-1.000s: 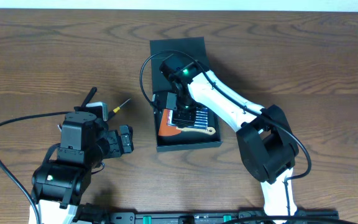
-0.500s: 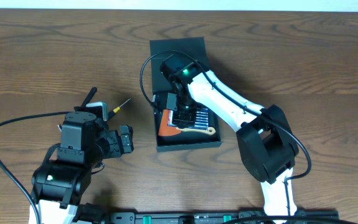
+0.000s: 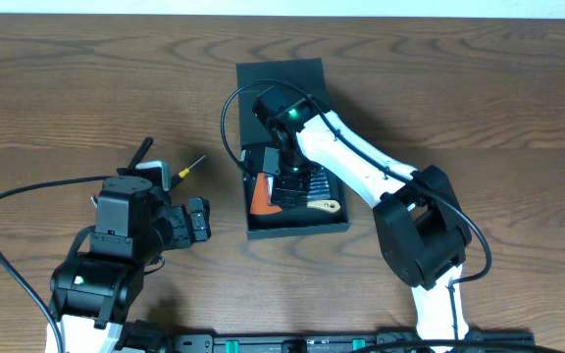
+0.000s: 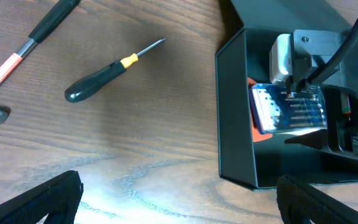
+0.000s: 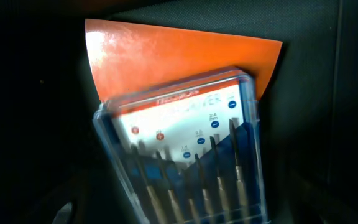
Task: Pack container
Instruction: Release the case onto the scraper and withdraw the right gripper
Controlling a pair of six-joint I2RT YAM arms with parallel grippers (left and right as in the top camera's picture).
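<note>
The container (image 3: 333, 222), a dark teal box, lies mid-table with its flap lid (image 3: 281, 78) folded back. Inside it a clear blue screwdriver-set case (image 5: 185, 149) rests tilted on an orange card (image 5: 179, 59). My right gripper (image 3: 284, 179) reaches down into the box over the case, its jaws spread and a gap on each side of the case. In the right wrist view its fingers are lost in the dark edges. My left gripper (image 4: 179, 202) hovers open over bare wood left of the container (image 4: 235, 124), holding nothing.
A black-handled screwdriver (image 4: 101, 81) and a hammer (image 4: 17, 59) lie on the table left of the box. A pale wooden handle (image 3: 324, 207) shows at the box's near side. The right arm (image 3: 361, 172) crosses over the box from the right.
The right gripper's jaws have spread and let go of the screwdriver-set case, which has tipped down inside the box. The left arm has not moved.
</note>
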